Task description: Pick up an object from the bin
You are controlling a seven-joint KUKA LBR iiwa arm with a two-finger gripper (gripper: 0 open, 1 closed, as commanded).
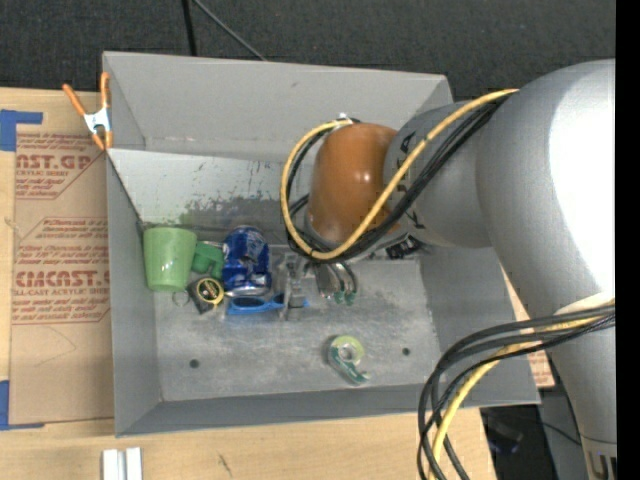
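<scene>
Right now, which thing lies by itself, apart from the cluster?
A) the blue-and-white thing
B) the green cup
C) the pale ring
C: the pale ring lies alone on the bin floor, while the green cup and the blue-and-white thing crowd together left of the claw.

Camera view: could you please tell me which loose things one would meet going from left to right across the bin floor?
light green plastic cup lying on its side → small black and yellow ring-shaped thing → crumpled blue and white thing → pale green and white ring
</scene>
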